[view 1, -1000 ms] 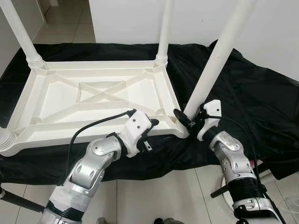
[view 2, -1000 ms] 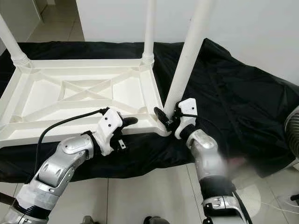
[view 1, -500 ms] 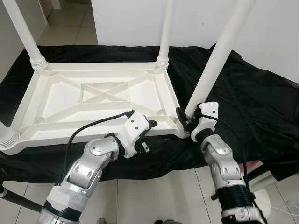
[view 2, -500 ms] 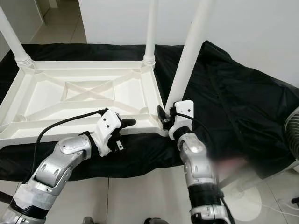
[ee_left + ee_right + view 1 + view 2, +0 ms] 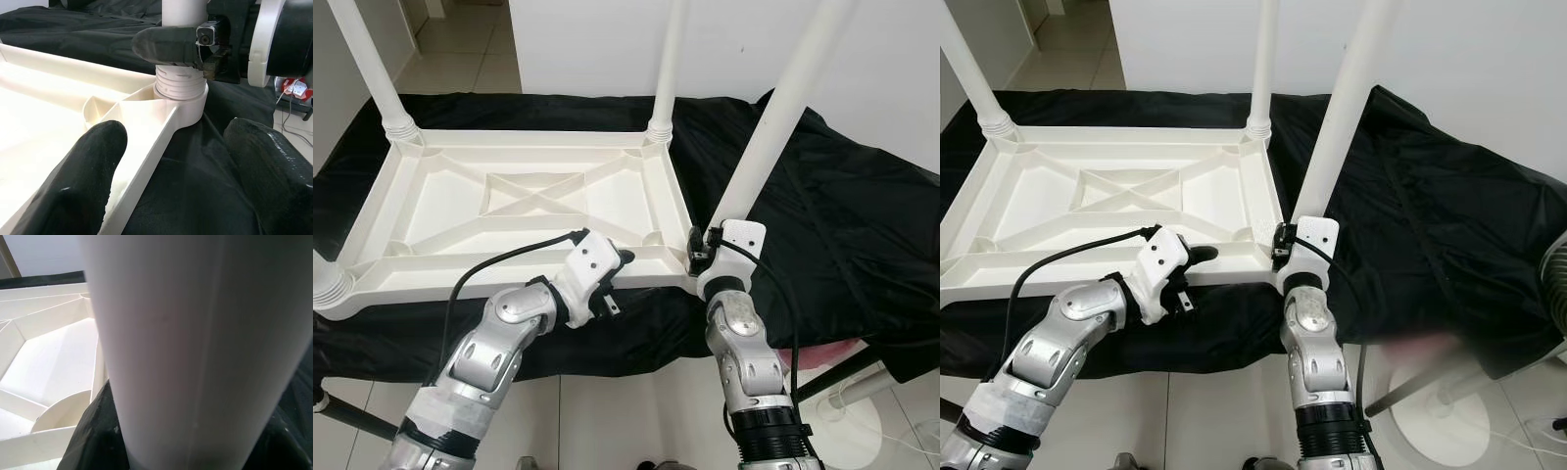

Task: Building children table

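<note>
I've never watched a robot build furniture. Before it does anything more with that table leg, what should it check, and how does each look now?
1. Right hand closed on the near-right leg: ok.
2. Leg seated in the corner socket: cannot tell; threads still show.
3. Leg upright: not ok, it leans.
4. Left hand steadying the tabletop: not ok, open astride the rim.
5. Tabletop flat on the black cloth: ok.

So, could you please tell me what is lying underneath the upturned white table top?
A black cloth lies under the table top, spreading past it on the far and right sides. Whatever supports the cloth is covered except for some dark legs.
</note>
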{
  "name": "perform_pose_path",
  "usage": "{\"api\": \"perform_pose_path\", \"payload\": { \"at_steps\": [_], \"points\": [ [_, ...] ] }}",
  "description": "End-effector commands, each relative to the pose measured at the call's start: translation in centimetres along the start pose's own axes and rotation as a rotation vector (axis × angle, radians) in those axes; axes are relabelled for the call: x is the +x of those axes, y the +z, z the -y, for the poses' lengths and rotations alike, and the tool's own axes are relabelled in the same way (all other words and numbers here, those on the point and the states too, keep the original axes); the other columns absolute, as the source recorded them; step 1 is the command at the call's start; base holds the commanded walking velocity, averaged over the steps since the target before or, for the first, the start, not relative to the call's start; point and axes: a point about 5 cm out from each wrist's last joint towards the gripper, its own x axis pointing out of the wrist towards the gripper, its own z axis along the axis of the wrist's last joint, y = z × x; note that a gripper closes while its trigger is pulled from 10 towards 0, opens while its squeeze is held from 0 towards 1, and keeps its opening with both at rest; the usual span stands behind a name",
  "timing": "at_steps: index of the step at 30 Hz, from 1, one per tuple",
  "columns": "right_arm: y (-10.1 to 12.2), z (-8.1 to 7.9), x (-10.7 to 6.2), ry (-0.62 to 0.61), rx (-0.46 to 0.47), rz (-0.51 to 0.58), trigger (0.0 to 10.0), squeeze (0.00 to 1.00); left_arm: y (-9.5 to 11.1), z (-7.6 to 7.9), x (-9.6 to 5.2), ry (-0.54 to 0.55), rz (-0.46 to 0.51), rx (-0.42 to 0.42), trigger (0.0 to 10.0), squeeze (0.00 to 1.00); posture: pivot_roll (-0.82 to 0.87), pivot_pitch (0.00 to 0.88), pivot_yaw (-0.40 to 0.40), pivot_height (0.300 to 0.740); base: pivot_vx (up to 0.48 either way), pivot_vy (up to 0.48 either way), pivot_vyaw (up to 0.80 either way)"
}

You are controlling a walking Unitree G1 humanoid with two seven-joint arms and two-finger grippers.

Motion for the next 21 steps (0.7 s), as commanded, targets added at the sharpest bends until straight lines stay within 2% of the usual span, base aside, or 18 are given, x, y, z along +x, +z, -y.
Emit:
{"api": "perform_pose_path", "payload": {
  "at_steps": [1, 5, 6, 14, 21],
  "points": [
    [-0.8, 0.1, -0.7, -0.057, 0.038, -0.044, 10.0, 0.00, 0.0, -0.3, 0.0, 0.002, -0.001, 0.008, 10.0, 0.00, -0.06, 0.059, -0.044, 0.740, 0.000, 0.000, 0.00],
    [-0.7, 0.2, -0.7, -0.055, 0.039, -0.039, 10.0, 0.00, 0.1, -0.4, 0.0, 0.007, 0.001, 0.009, 10.0, 0.00, -0.06, 0.059, -0.044, 0.740, 0.000, 0.000, 0.00],
    [-0.4, 0.1, -0.7, -0.008, 0.060, -0.024, 10.0, 1.00, 0.1, -0.4, 0.0, 0.011, 0.003, 0.010, 10.0, 0.00, -0.06, 0.056, -0.047, 0.740, 0.000, 0.000, 0.00],
    [0.2, 0.2, -0.7, 0.055, 0.063, 0.013, 10.0, 1.00, 0.1, -0.6, 0.0, 0.020, 0.006, 0.012, 10.0, 0.00, -0.06, 0.054, -0.052, 0.740, 0.000, 0.000, 0.00],
    [-0.1, 0.8, -0.6, 0.107, 0.047, 0.016, 10.0, 1.00, 0.2, -0.7, 0.0, 0.031, 0.010, 0.009, 10.0, 0.00, -0.05, 0.060, -0.056, 0.740, 0.000, 0.000, 0.00]
  ]
}}
